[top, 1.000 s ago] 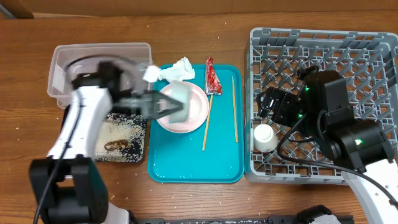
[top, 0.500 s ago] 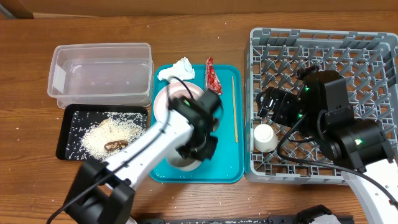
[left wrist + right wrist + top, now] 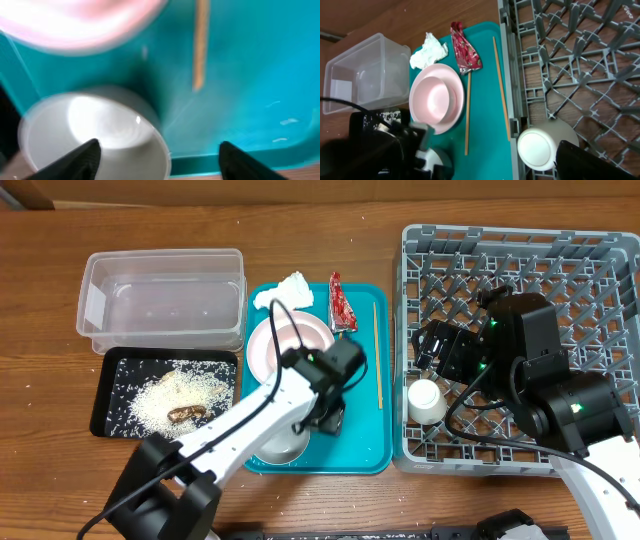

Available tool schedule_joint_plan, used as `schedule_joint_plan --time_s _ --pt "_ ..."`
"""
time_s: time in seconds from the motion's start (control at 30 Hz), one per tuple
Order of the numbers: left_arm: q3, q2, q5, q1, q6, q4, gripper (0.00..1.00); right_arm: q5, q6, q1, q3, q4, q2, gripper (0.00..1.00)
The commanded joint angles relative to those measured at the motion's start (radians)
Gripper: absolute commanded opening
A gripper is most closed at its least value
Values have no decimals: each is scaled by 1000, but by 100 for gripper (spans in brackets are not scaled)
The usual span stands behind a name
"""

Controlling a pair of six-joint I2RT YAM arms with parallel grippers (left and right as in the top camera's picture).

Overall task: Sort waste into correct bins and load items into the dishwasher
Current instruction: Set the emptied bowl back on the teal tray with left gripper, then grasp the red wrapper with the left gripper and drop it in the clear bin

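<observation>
My left gripper (image 3: 322, 418) hangs open over the front of the teal tray (image 3: 362, 442). The white bowl (image 3: 281, 444) rests on the tray just under it. In the left wrist view the bowl (image 3: 95, 132) lies against the left fingertip (image 3: 82, 159), and the right fingertip is well clear of it. The pink bowl sits in the round plate (image 3: 262, 352). A crumpled tissue (image 3: 285, 290), a red wrapper (image 3: 342, 302) and a chopstick (image 3: 377, 355) lie on the tray. My right gripper (image 3: 434, 352) is open above the grey dish rack (image 3: 520, 270), near the upturned white cup (image 3: 427, 400).
A clear tub (image 3: 160, 295) stands at the back left. In front of it is a black tray (image 3: 112, 385) holding rice (image 3: 170, 395) and a brown scrap. A second chopstick (image 3: 467, 112) runs beside the plate. The left arm crosses the tray's front left.
My left arm swung from above the pink plate to the teal tray's front with the white bowl, then its jaws opened and let the bowl go. The right arm has not moved.
</observation>
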Motion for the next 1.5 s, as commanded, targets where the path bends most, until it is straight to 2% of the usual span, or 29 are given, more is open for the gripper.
schedule_joint_plan --time_s 0.0,0.1,0.23,0.37,0.57,0.77,0.83,0.93,1.03,1.07,1.1,1.27,1.3,1.33,1.37,1.47 --pt "162 -21 -30 45 88 23 87 -1 1 4 14 2 -2 100" --pt "214 -20 -31 101 183 170 92 -1 1 4 14 3 -2 100" --pt "213 27 -19 169 233 385 91 -1 1 4 14 2 -2 100" --pt "217 151 51 203 275 550 88 -1 1 4 14 3 -2 100" --pt "312 363 64 203 275 639 85 -1 1 4 14 -2 -2 100" --pt "350 486 9 208 267 725 82 -2 1 4 14 -5 -2 100" --pt "350 492 18 209 231 743 72 -2 1 4 14 -7 -2 100" --pt "356 486 20 209 212 758 42 -1 1 4 14 -13 -2 100" --pt "386 483 20 209 214 738 20 -1 1 4 14 -13 -2 100" --pt "399 483 20 209 214 718 9 -2 1 4 14 -13 -2 100" --pt "412 483 20 209 214 696 4 -1 1 4 14 -13 -2 100" --pt "457 483 20 210 215 603 4 -2 1 4 14 -13 -2 100" --pt "457 483 20 210 214 602 26 -2 1 4 14 -13 -2 100" --pt "456 484 20 210 214 601 60 -2 1 4 14 -14 -2 100" --pt "453 487 20 210 214 602 75 -2 1 4 14 -14 -2 100" --pt "436 502 19 210 215 624 87 -2 1 4 14 -22 -2 100"
